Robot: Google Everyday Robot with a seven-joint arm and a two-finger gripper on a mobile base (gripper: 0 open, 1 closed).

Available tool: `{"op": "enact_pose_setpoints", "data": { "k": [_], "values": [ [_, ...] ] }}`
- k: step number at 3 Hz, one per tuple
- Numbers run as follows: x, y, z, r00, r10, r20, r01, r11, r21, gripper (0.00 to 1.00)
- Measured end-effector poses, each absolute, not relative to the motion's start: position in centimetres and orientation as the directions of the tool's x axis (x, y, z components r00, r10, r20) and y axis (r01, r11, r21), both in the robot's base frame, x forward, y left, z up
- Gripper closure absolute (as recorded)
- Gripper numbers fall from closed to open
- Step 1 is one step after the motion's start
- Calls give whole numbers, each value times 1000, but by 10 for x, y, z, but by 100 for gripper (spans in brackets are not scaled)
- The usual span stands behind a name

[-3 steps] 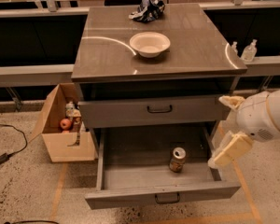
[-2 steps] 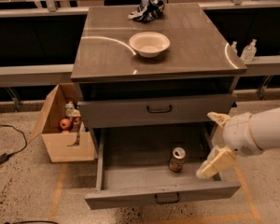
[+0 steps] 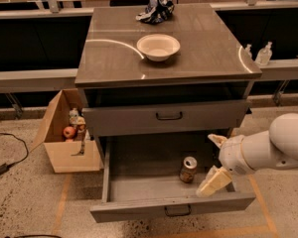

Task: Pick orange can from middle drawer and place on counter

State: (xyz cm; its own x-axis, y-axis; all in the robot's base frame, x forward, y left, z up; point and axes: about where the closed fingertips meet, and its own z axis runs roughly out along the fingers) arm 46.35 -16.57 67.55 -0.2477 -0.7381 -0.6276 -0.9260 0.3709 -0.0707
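The orange can [image 3: 188,169] stands upright and unmoved, right of center in the open middle drawer [image 3: 169,208] at the frame's bottom. Just to its right, the gripper [image 3: 214,161] has shifted leftward and closer, fingers spread wide, holding nothing.

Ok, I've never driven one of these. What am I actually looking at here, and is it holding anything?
There is one picture, looking down at a cabinet from the front; where the camera sits is not on record. The white rounded shape at the right of the picture is the robot's single arm. It ends in the gripper, which is at the right side of the open middle drawer. Its jaws stand open and hold nothing. The orange can stands upright on the drawer floor, just beside the gripper. On the counter above sit a white bowl and a dark crumpled bundle. A cardboard box stands on the floor at the left.
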Motion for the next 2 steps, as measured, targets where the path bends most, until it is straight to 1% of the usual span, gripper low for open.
{"op": "enact_pose_setpoints", "data": {
  "k": [1,2],
  "values": [
    [469,-170,644,-261,-733,-628,-922,383,-63,0],
    [485,-195,613,-234,-734,-637,-924,371,-88,0]
  ]
}}
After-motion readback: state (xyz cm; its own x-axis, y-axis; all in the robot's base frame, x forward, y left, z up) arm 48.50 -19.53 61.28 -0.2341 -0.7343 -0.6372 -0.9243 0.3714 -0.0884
